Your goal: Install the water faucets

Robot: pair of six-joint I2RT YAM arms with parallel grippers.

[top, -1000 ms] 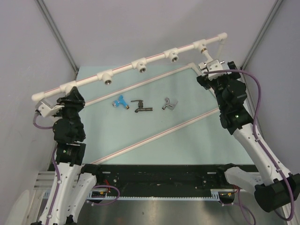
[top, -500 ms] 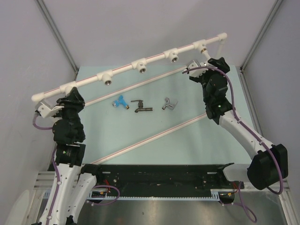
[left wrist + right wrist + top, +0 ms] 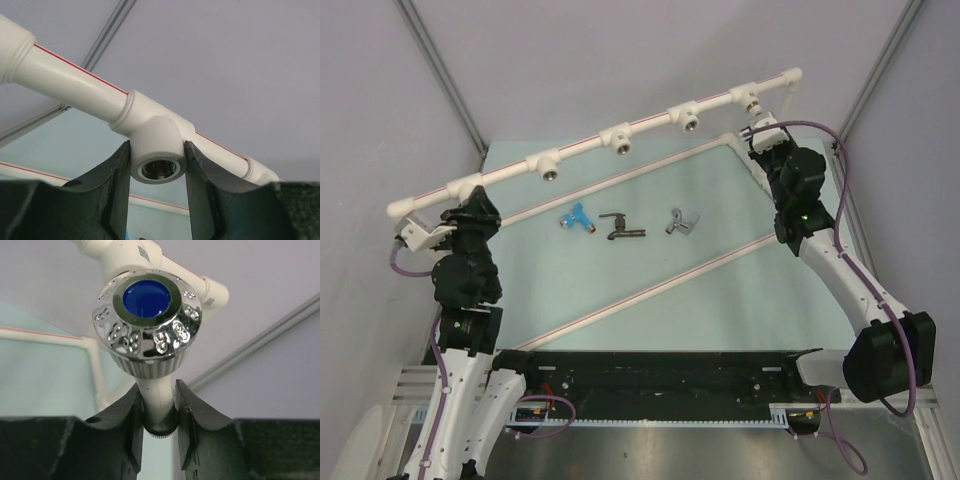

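Three water faucets lie on the green table: blue [image 3: 578,217], dark [image 3: 621,228] and silver-grey [image 3: 680,222]. A white faucet [image 3: 147,315] with a chrome knob and blue cap sits just below the rightmost tee [image 3: 752,100] of the white pipe rail. My right gripper [image 3: 159,390] [image 3: 766,138] is shut on its white stem. Whether its thread sits in the tee is hidden. My left gripper [image 3: 157,148] [image 3: 463,198] clamps the leftmost tee fitting [image 3: 156,145] on both sides, with the tee's threaded socket facing the camera.
The pipe rail [image 3: 590,145] runs diagonally across the back with several tees; four sockets [image 3: 552,173] [image 3: 624,149] [image 3: 691,126] are bare. Thin white pipes [image 3: 650,288] cross the table. Grey walls close in on both sides.
My right arm swung left and came back to the rightmost tee. Its jaws went from open to shut on the white faucet's stem. The left arm has not moved.
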